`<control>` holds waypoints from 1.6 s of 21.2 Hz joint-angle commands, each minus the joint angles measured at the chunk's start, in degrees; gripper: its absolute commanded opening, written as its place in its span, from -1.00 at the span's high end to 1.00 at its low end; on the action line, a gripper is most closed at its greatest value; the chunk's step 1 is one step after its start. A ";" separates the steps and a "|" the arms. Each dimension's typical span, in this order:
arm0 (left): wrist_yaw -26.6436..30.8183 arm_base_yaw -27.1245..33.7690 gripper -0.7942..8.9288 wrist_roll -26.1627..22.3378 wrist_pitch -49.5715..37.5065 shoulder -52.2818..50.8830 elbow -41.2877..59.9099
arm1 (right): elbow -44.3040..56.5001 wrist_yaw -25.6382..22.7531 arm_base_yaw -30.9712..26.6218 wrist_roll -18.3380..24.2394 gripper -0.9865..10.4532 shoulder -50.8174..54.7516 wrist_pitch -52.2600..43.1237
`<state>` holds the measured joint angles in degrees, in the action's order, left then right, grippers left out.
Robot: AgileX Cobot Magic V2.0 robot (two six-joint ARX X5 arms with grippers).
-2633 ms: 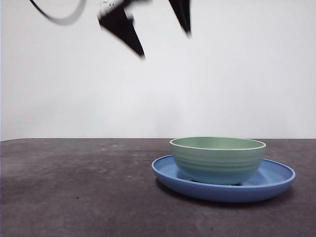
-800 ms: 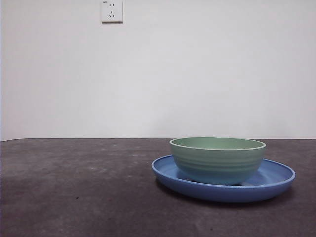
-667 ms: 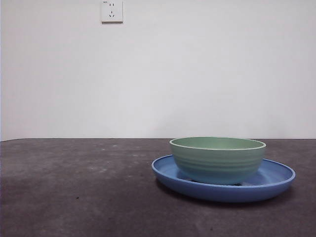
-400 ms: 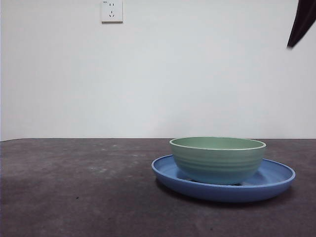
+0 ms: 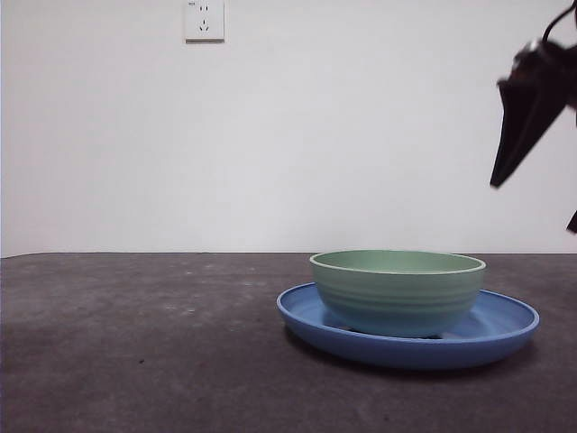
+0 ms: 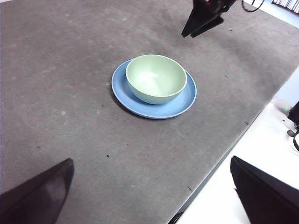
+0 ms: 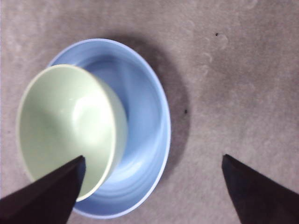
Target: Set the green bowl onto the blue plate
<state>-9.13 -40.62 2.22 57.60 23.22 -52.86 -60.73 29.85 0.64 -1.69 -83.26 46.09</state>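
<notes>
The green bowl (image 5: pixel 397 293) sits upright inside the blue plate (image 5: pixel 505 329) on the dark table, right of centre in the front view. My right gripper (image 5: pixel 534 203) hangs open and empty above the plate's right side, well clear of the bowl. In the right wrist view the bowl (image 7: pixel 65 126) and plate (image 7: pixel 145 116) lie below the right gripper (image 7: pixel 153 157), with the bowl under one jaw. My left gripper (image 6: pixel 151 160) is open and empty, high and far from the bowl (image 6: pixel 156 78) and plate (image 6: pixel 184 100). The right gripper (image 6: pixel 205 18) shows beyond them.
A white wall socket (image 5: pixel 204 20) is on the back wall. The dark grey table (image 5: pixel 135 343) stretches left of the plate. In the left wrist view the table's edge (image 6: pixel 224 154) runs close to the plate, with a white surface beyond it.
An open gripper left the front view at the top left. The right gripper has since come in at the upper right and lowered. The bowl and plate have not moved.
</notes>
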 commanded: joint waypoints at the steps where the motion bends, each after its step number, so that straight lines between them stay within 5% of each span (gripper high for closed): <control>1: -0.07 -0.22 -0.32 -0.85 -0.52 0.09 -0.66 | -0.87 0.11 -0.02 0.83 0.08 -3.23 -1.14; 14: -0.07 -0.22 -0.32 -0.85 -0.52 0.11 -0.66 | -0.87 6.14 2.60 2.38 0.39 -16.79 -6.69; 19: -0.07 -0.22 -0.32 -0.85 -0.52 0.09 -0.66 | -0.87 1.42 4.55 1.57 0.45 -16.81 -7.28; 34: -0.07 -0.22 -0.32 -0.11 -0.52 0.11 -0.66 | -0.87 -1.16 4.96 -2.23 0.81 -18.58 -6.60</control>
<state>-9.13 -40.53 2.26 57.60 23.22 -52.86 -60.73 29.47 5.37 -3.42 -100.82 39.62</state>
